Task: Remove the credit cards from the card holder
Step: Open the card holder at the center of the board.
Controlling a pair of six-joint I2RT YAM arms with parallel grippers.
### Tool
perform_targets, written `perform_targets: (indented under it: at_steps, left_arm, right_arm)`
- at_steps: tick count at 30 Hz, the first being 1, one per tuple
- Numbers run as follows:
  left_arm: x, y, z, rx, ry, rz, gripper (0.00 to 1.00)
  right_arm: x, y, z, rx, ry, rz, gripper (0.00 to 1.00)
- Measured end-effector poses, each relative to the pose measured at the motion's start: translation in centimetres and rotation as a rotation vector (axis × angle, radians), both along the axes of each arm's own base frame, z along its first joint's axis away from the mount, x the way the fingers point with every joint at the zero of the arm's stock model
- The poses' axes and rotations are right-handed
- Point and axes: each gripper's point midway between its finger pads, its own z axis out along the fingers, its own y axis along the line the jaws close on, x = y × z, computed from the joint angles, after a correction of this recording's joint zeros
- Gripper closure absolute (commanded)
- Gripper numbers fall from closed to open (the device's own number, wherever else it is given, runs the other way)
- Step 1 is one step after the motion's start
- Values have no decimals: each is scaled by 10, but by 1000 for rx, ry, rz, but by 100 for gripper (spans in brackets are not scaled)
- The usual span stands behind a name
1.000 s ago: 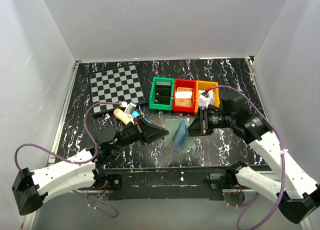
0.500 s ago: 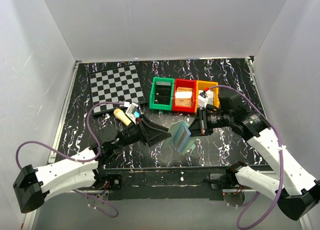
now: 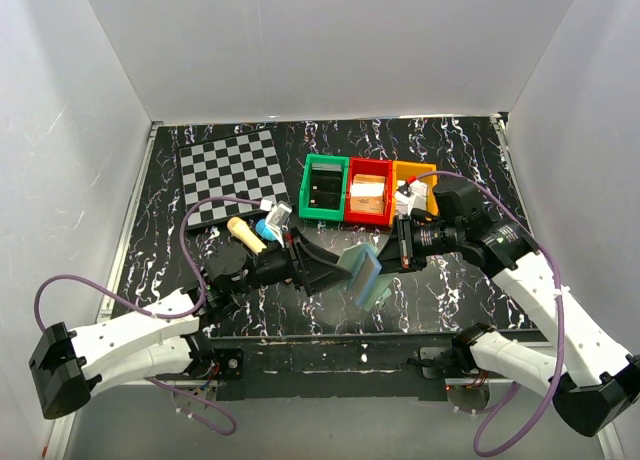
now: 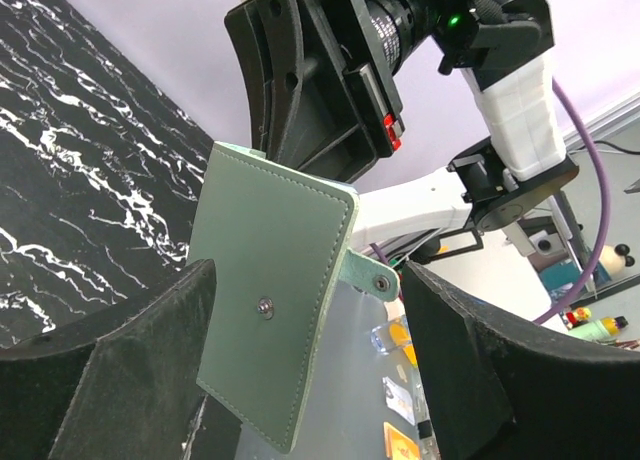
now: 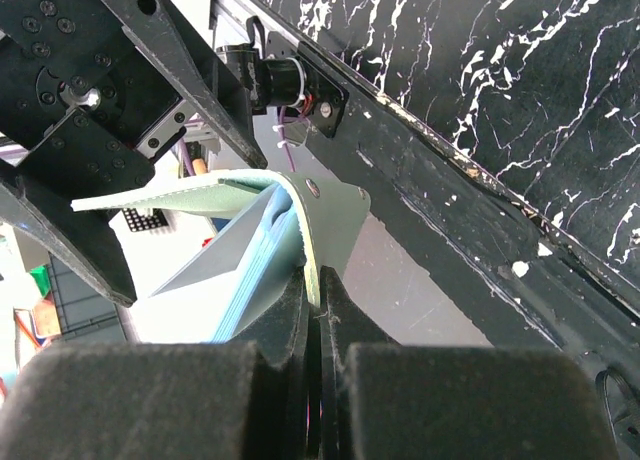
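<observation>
Your right gripper (image 5: 314,302) is pinched closed on one grey-green flap of the card holder (image 3: 362,272), holding it part-open above the black table (image 3: 460,150). Your left gripper (image 3: 335,272) is spread wide, with a finger on either side of the other flap. You can't make out the credit cards inside.

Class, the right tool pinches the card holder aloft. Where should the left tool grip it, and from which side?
Probably the card holder's free outer panel, across its flat faces, from the left: it splays open, opposite the right tool's pinch.
</observation>
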Motion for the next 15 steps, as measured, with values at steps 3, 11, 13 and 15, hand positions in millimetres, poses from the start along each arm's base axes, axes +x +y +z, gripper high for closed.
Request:
perform_targets:
  at_steps: [3,11,13,15]
  left_arm:
    - [-1,-2,-3,30,-12,1,26]
    - [-1,-15,-7,105,-48,2,26]
    - [-2,-17,-9,126,-58,5,26]
    - [-2,-21,-10,152,-71,10,27]
  right_arm:
    - [0,-1,-2,-11,11,-4,99]
    - [2,-1,-6,-28,20,-13,99]
    - [2,-1,-7,-31,20,-16,99]
    - [3,-1,-7,-33,21,-18,99]
